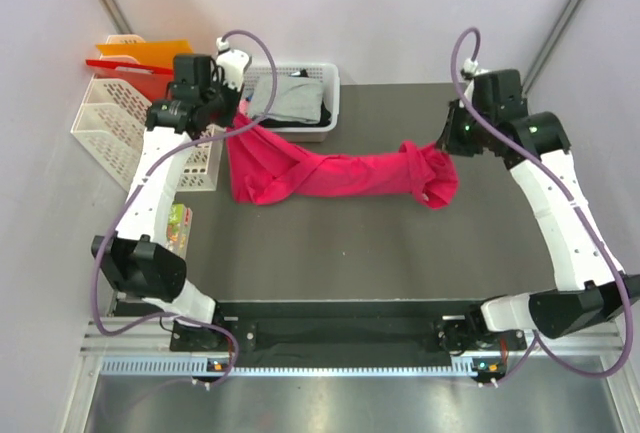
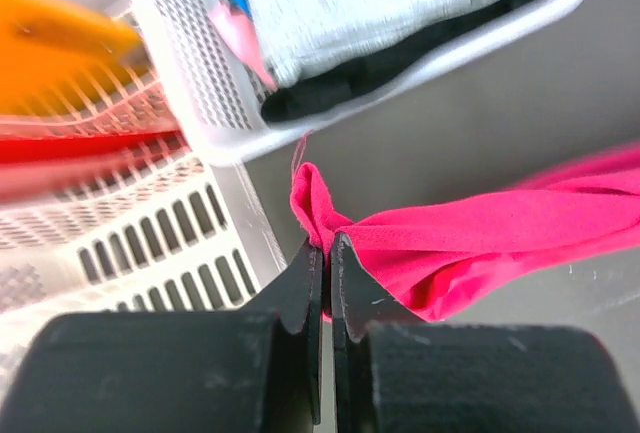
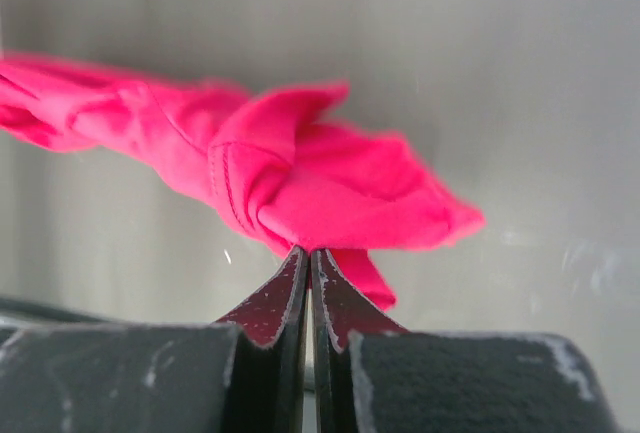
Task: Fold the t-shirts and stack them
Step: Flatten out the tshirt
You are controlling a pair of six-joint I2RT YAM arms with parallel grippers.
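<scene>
A bright pink-red t-shirt (image 1: 335,173) hangs stretched between both arms above the dark table (image 1: 350,253), bunched into a rope. My left gripper (image 1: 238,123) is shut on its left end (image 2: 312,208). My right gripper (image 1: 445,145) is shut on the right end (image 3: 300,188), where the cloth is crumpled into a lump. A grey t-shirt (image 1: 285,98) lies folded in the white basket (image 1: 328,128) at the back, over a black t-shirt (image 2: 400,58) whose edge shows beneath it.
White slotted bins (image 1: 105,123) stand at the left with orange and red plastic folders (image 1: 140,58) in them. A small colourful item (image 1: 178,225) lies beside the table's left edge. The basket sits just to the right of my left gripper.
</scene>
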